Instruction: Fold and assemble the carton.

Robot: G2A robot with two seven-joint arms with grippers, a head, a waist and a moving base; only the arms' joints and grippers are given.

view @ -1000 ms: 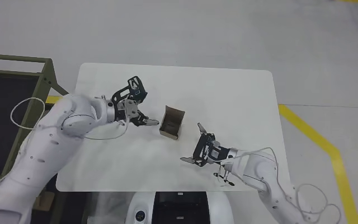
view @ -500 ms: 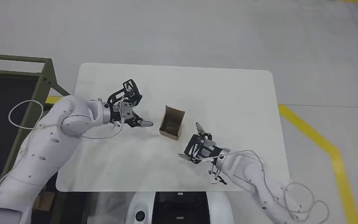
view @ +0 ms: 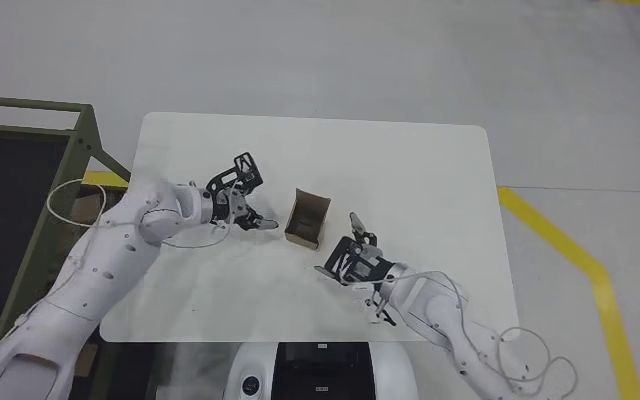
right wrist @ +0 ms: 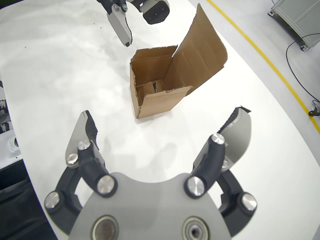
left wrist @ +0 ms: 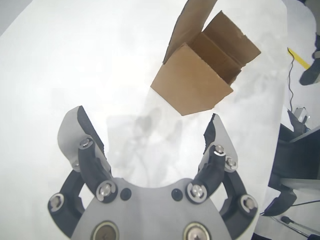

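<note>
A small brown carton (view: 307,219) stands upright near the middle of the white table (view: 400,160), its top open and one long flap raised (right wrist: 200,48). Folded bottom flaps show inside the carton (right wrist: 156,86). My left gripper (view: 257,215) hangs open just left of the carton, a short gap away; the carton (left wrist: 200,76) lies just beyond its fingertips, with nothing between them (left wrist: 147,121). My right gripper (view: 338,248) is open too, off the carton's front right corner, not touching it (right wrist: 165,116). The left gripper (right wrist: 127,33) also appears beyond the carton in the right wrist view.
A dark green metal frame (view: 70,140) stands off the table's left edge. A yellow floor line (view: 560,240) runs to the right of the table. Bare table surface lies behind and to the right of the carton.
The right gripper has crept left and back toward the carton's front corner. The left gripper came down, staying near the carton's left side. The carton has not moved.
</note>
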